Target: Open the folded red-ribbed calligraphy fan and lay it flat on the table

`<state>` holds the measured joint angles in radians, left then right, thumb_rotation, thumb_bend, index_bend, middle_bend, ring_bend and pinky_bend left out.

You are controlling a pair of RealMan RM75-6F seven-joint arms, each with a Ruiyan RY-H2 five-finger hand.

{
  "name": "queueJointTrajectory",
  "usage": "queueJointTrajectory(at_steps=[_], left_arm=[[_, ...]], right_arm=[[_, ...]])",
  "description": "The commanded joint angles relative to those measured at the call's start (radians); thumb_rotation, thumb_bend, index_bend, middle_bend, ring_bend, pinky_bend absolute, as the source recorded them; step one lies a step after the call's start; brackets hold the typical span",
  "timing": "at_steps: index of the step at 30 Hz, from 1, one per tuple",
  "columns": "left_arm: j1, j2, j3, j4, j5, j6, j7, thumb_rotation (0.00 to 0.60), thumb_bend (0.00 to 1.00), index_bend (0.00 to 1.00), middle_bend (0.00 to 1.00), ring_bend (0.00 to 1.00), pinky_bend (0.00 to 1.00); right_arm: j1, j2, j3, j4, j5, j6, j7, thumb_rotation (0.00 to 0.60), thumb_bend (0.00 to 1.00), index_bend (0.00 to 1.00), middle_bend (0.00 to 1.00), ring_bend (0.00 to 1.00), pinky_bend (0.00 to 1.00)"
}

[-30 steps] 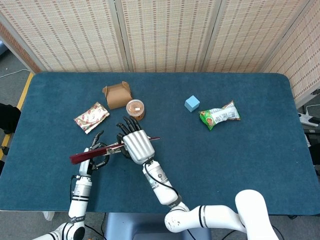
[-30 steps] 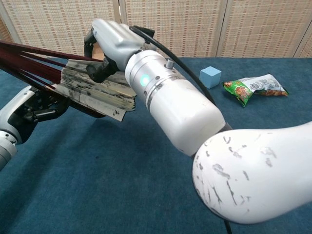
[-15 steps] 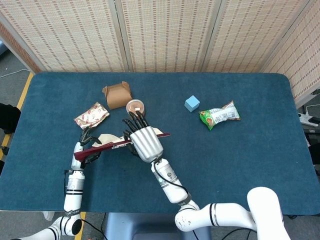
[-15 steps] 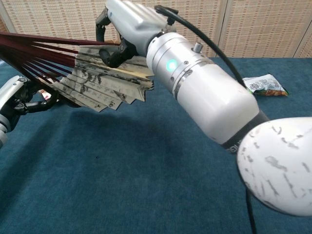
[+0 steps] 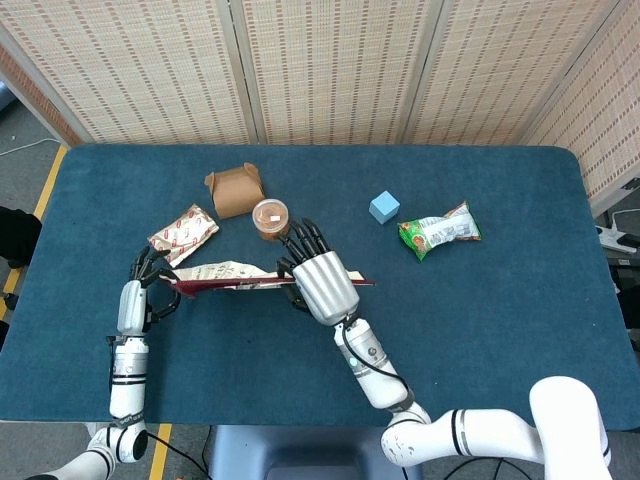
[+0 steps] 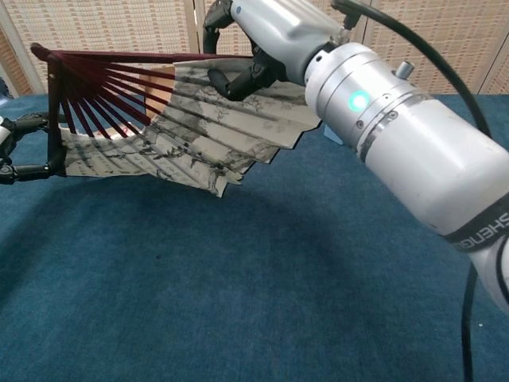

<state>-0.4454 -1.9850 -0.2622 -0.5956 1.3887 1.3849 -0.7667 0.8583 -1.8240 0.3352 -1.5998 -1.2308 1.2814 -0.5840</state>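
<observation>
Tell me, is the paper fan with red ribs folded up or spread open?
Partly spread open. The red-ribbed paper fan shows fanned ribs and inked pleats, held above the table between the left hand and right hand.

text: none legible | fan (image 6: 191, 119): ink calligraphy marks, too blurred to read

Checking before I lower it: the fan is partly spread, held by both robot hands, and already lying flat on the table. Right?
Not quite. The fan is partly spread and both the left robot hand and right robot hand hold it, but it is not lying flat on the table. The chest view shows it held up in the air above the cloth.
</observation>
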Motion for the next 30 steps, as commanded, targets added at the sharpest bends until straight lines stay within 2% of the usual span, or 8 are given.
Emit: queueJointTrajectory(at_steps=[1, 13, 24, 30], left_arm=[[0.001, -0.006, -0.003, 0.019, -0.004, 0.008, -0.01, 0.6, 0.69, 0.8, 0.19, 0.0, 0.01], [-0.024, -0.016, -0.025, 0.091, -0.019, 0.032, -0.056, 0.6, 0.7, 0.77, 0.19, 0.0, 0.0], [-0.028, 0.022, -0.063, 0.024, -0.039, 0.09, -0.106, 0.6, 0.69, 0.72, 0.19, 0.0, 0.0], [-0.002, 0.047, -0.037, -0.015, -0.021, 0.115, -0.091, 0.6, 0.68, 0.7, 0.19, 0.0, 0.01]], right_arm=[[-0.008, 0.01, -0.006, -0.003, -0.008, 0.005, 0.005, 0.6, 0.71, 0.7, 0.18, 0.0, 0.03], [-0.053, 0.084, -0.048, -0.037, -0.098, 0.048, -0.002, 0.6, 0.71, 0.7, 0.18, 0.0, 0.04], [-0.084, 0.126, -0.089, -0.091, -0.195, 0.081, -0.013, 0.6, 0.71, 0.7, 0.18, 0.0, 0.05], [-0.131, 0.17, -0.151, -0.118, -0.253, 0.102, -0.004, 0.6, 0.71, 0.7, 0.18, 0.0, 0.05]])
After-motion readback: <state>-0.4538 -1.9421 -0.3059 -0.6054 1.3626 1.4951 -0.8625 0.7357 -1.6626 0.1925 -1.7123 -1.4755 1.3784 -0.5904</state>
